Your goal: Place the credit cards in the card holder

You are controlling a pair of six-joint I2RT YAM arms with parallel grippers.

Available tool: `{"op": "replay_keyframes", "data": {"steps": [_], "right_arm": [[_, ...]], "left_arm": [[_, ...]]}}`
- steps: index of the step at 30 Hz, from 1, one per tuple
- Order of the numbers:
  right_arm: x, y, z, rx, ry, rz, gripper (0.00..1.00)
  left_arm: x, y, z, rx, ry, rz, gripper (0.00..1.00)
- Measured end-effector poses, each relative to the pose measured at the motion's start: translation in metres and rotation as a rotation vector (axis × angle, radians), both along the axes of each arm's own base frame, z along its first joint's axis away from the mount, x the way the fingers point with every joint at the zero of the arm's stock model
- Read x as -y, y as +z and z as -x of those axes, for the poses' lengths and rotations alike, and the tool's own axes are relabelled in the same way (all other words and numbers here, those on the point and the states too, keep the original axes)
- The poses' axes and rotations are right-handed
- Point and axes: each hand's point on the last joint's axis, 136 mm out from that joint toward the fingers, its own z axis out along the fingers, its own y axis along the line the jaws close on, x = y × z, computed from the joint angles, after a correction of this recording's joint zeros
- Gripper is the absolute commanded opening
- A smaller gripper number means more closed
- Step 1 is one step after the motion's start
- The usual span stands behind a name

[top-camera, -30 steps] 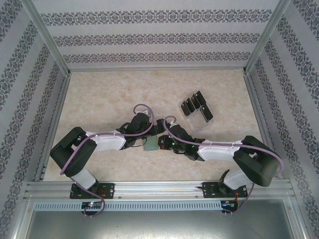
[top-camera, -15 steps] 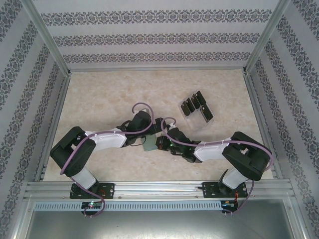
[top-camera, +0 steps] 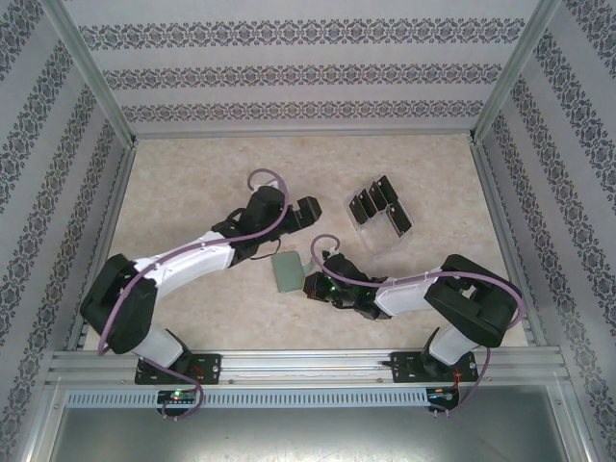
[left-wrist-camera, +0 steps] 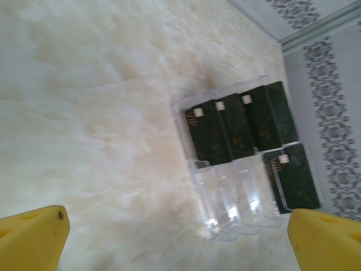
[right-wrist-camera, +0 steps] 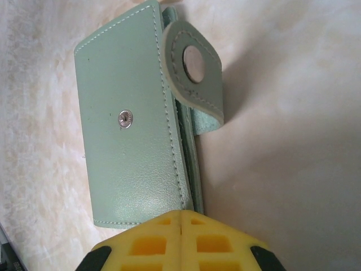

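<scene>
The card holder is a sage-green wallet lying folded flat on the table. Its closing tab is unfastened and curls up beside the snap. My right gripper sits at the wallet's near right edge. In the right wrist view it is shut, its yellow tips overlapping the edge of the wallet. My left gripper hovers beyond the wallet, open and holding nothing. Ahead of it several black credit cards stand in a clear rack.
The clear slotted rack with the cards stands right of centre on the pale marble-look table. Aluminium rails and patterned walls enclose the table on three sides. Both forearms cross the near half.
My left arm has pulled away from the wallet and moved up and towards the back, leaving the wallet uncovered. The right gripper has stayed at the wallet's edge, shifting slightly nearer.
</scene>
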Motion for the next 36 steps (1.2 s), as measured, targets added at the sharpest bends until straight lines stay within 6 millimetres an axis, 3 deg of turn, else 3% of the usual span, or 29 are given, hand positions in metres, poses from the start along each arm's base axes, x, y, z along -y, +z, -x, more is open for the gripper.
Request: {"op": "replay_keyframes", "data": {"steps": [6, 11, 16, 24, 32, 36], "right_arm": [[0.000, 0.000, 0.000, -0.003, 0.003, 0.000, 0.00], [-0.003, -0.001, -0.001, -0.008, 0.006, 0.002, 0.00], [-0.005, -0.001, -0.001, -0.014, 0.011, 0.002, 0.00], [-0.006, -0.001, 0.000, -0.024, 0.014, 0.010, 0.00], [-0.007, -0.002, 0.000, -0.032, 0.016, 0.017, 0.00], [-0.008, -0.003, -0.001, -0.035, 0.018, 0.016, 0.00]], "left_arm": [[-0.062, -0.002, 0.024, -0.023, 0.032, -0.187, 1.00], [-0.093, -0.045, 0.054, -0.117, -0.032, -0.357, 1.00], [-0.095, -0.074, 0.065, -0.189, -0.110, -0.427, 0.98], [-0.090, -0.088, 0.078, -0.229, -0.184, -0.441, 0.90], [-0.080, -0.108, 0.128, -0.275, -0.306, -0.465, 0.89], [-0.081, -0.121, 0.141, -0.306, -0.324, -0.483, 0.90]]}}
